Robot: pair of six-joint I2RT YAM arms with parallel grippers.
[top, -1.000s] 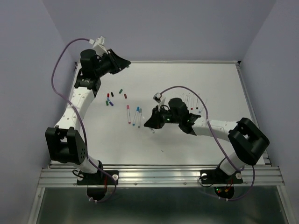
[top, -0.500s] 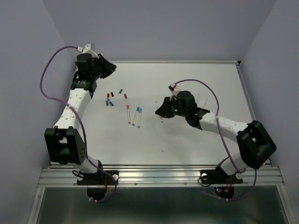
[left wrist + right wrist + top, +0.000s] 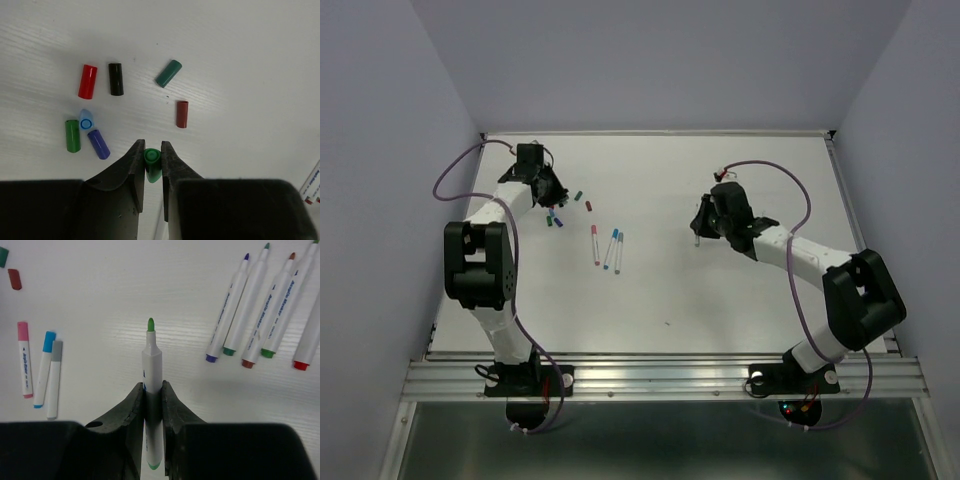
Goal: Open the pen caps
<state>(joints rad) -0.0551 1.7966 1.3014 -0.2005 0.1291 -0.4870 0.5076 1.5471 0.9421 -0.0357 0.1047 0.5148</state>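
Note:
My left gripper is shut on a green pen cap, low over the table beside a cluster of loose pen caps: red, black, teal, brown, green, light blue and purple. In the top view this gripper is at the back left. My right gripper is shut on the barrel of an uncapped green-tipped pen. It shows right of centre in the top view.
Several uncapped pens lie in a row to the right of the held pen. Three capped pens, pink, blue and grey, lie to its left, mid-table in the top view.
My left gripper came down from the back-left corner to the cluster of caps. My right gripper carried the green pen right and back, toward the row of uncapped pens.

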